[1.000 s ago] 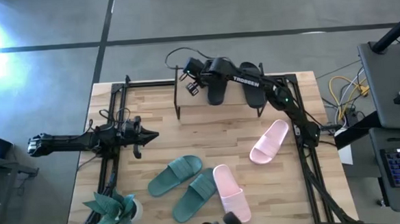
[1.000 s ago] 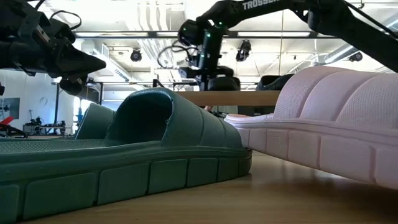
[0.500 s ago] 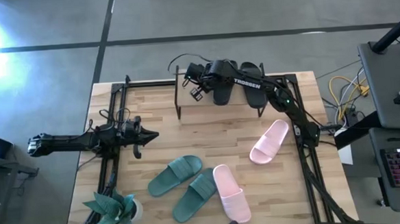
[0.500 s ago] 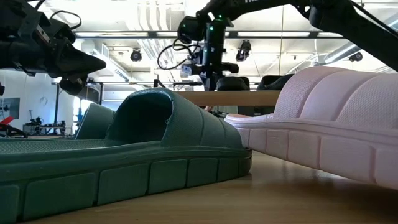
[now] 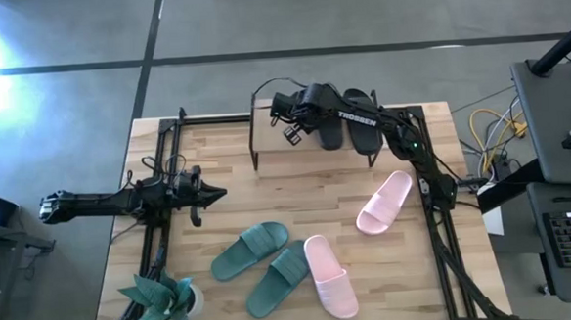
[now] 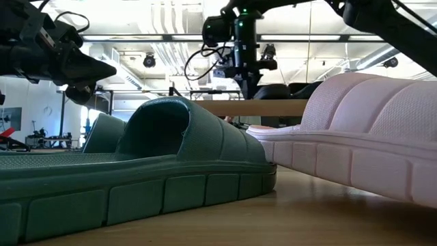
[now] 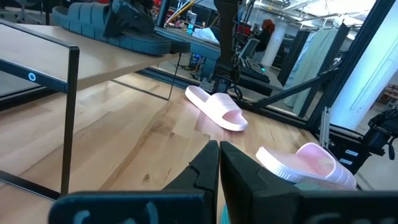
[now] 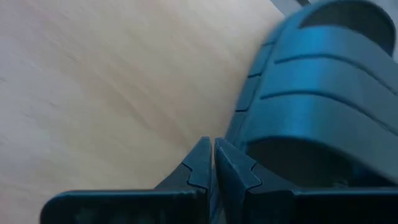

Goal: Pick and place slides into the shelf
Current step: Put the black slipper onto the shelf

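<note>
Two black slides lie side by side on the shelf at the counter's far edge. The right hand pushes the left one rightward, fingers pressed together, holding nothing. Of the four slides left, a pink slide lies nearest that arm, long axis running diagonally toward the shelf. The left hand waits at the left, fingers together.

right arm stretched across the far side w/ its wrist bent down, right gripper hanging w/ fingers pressed together, nothing between them, while left arm lies low & level at the left edge, left gripper fingers closed too.
</note>
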Controlling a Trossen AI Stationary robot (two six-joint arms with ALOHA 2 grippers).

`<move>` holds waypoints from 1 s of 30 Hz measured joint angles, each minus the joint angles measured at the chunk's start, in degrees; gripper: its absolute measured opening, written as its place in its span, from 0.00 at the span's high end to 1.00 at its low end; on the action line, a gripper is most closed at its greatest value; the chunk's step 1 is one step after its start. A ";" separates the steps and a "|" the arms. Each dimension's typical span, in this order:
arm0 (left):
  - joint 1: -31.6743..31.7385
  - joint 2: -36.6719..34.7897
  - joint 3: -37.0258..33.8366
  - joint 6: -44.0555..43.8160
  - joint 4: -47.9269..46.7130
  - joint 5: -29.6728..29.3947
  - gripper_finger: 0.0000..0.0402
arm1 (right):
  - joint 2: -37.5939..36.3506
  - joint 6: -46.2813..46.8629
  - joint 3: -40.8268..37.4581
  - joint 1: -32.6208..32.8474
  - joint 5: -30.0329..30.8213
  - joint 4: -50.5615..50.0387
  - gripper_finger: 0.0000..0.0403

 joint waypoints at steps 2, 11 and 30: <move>-0.01 0.01 0.00 0.00 0.00 0.00 1.00 | -0.22 1.10 0.00 0.24 -0.03 -1.17 0.97; 0.00 0.00 0.00 -0.02 0.00 0.00 1.00 | -2.55 0.57 0.00 1.74 -0.08 1.64 0.97; 0.00 -0.01 0.00 -0.01 0.00 0.00 1.00 | 1.02 -19.42 0.02 -6.73 -7.69 15.58 0.97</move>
